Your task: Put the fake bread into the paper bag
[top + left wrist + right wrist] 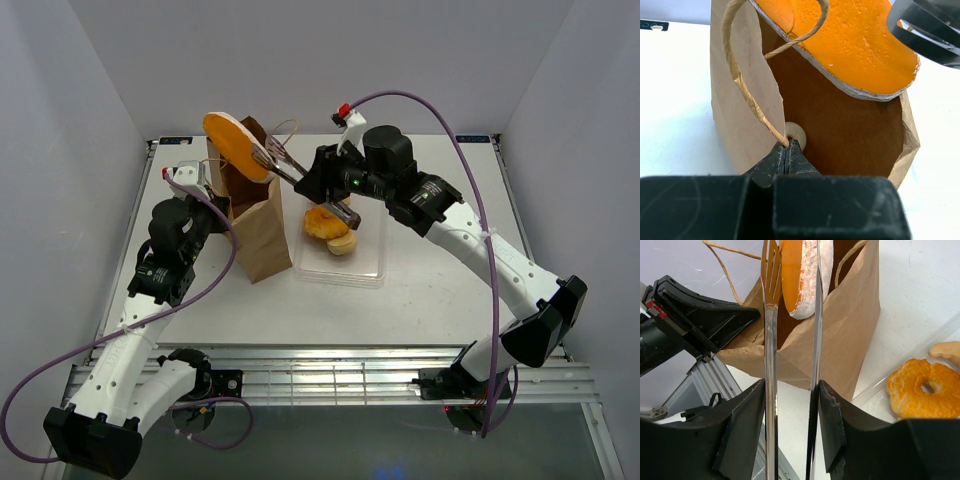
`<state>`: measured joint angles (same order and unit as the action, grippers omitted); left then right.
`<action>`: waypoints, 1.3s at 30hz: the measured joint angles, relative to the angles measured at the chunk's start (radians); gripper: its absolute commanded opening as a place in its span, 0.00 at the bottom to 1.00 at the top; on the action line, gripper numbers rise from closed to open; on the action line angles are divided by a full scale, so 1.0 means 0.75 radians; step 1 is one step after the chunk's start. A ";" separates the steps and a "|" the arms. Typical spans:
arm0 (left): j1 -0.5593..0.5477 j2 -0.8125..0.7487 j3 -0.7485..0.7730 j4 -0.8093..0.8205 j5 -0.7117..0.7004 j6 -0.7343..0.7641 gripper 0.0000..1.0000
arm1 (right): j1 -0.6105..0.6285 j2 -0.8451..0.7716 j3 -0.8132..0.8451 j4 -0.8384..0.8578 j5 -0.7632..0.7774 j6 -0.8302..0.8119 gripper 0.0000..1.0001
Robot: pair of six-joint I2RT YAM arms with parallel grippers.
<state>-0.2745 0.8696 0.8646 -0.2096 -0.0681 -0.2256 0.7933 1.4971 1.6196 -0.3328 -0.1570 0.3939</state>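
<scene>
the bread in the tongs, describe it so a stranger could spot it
Find the tall brown paper bag standing left of the clear tray in the top view. Over its open mouth, metal tongs pinch a flat oval bread. It is bright orange with a pale rim and held aloft, unlike the golden pastries lying in the tray.

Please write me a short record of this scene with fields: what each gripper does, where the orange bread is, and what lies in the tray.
left gripper: shut, pinching the rim of the paper bag at the foot of its string handle
right gripper: partly open around the metal tongs
orange bread: between the tong tips, at the bag's open mouth, mostly above the rim
clear tray: beside the bag, holding an orange doughnut and a pale pastry
task state: not finished
</scene>
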 measured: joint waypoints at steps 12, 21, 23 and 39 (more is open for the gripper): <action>-0.001 0.000 0.000 0.000 0.000 0.001 0.00 | 0.002 0.021 0.005 0.023 -0.076 0.025 0.49; -0.004 0.000 0.000 0.001 0.001 0.001 0.00 | 0.031 0.068 0.019 0.040 -0.117 0.030 0.47; -0.004 0.000 0.000 -0.001 0.000 0.000 0.00 | 0.032 0.070 0.019 0.039 -0.117 0.029 0.47; -0.004 0.002 -0.007 0.002 -0.127 0.015 0.00 | 0.032 -0.132 0.073 -0.040 0.024 -0.054 0.46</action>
<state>-0.2775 0.8711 0.8597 -0.2085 -0.1635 -0.2146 0.8169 1.3983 1.6741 -0.3630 -0.1390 0.3534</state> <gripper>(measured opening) 0.016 0.469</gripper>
